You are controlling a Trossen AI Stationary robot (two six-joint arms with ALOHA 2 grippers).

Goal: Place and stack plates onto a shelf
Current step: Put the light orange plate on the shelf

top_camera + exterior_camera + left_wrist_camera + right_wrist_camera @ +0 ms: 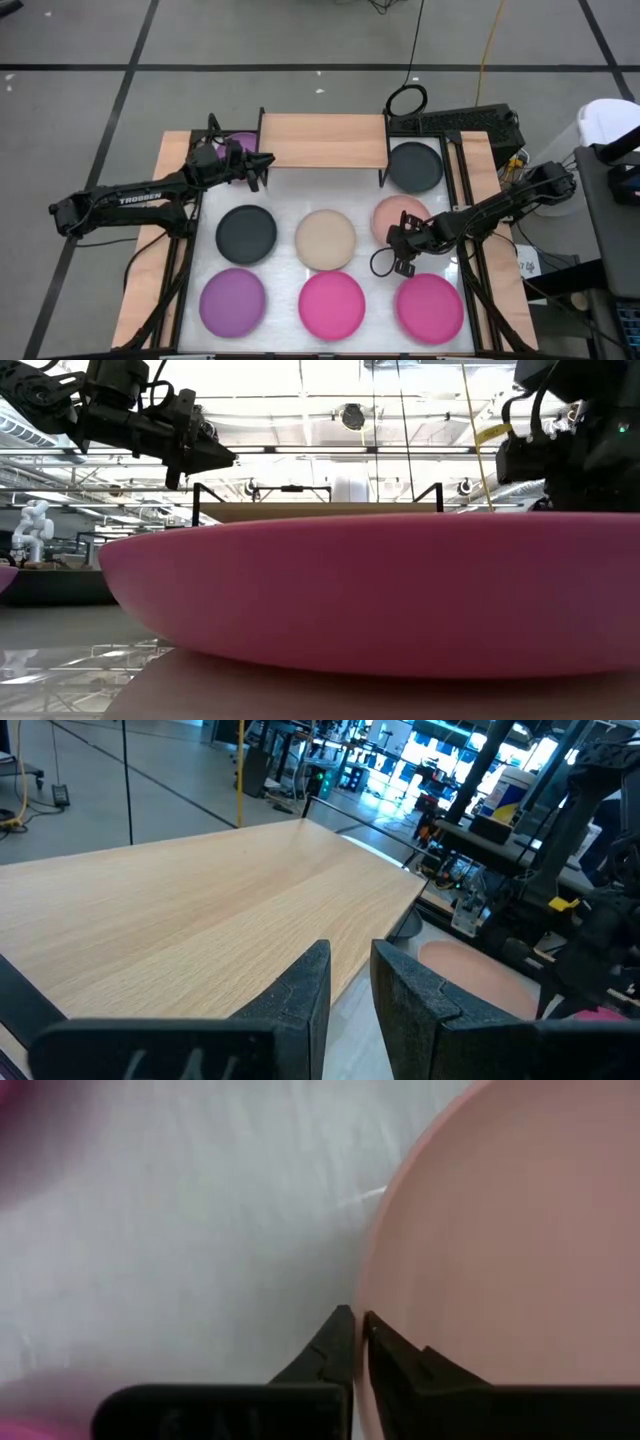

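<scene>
The light-wood shelf [322, 140] stands at the table's far middle and fills the left wrist view [200, 910]. My left gripper [264, 164] hovers at its near left corner, empty, fingers a narrow gap apart [350, 982]. My right gripper [401, 248] is shut on the salmon plate [402, 216], which also shows in the right wrist view [500, 1230]. On the table lie a black plate [246, 232], a beige plate [325, 238], a purple plate [232, 300] and two magenta plates [331, 303] [430, 307]. A second purple plate [240, 142] lies left of the shelf, and a second black plate [413, 165] lies right of it. My right gripper pinches the salmon plate's rim [366, 1295] between its two fingers, at the plate's near left edge, one finger inside the rim and one outside. The fingers come from above, pointing down. Whether the plate is off the white tabletop, I cannot tell.
The nearest magenta plate [370, 590] blocks most of the low view. Black frame rails [462, 200] run along the table's sides. A keyboard [470, 122] and cables lie beyond the far right corner. Bare white tabletop [300, 195] lies in front of the shelf.
</scene>
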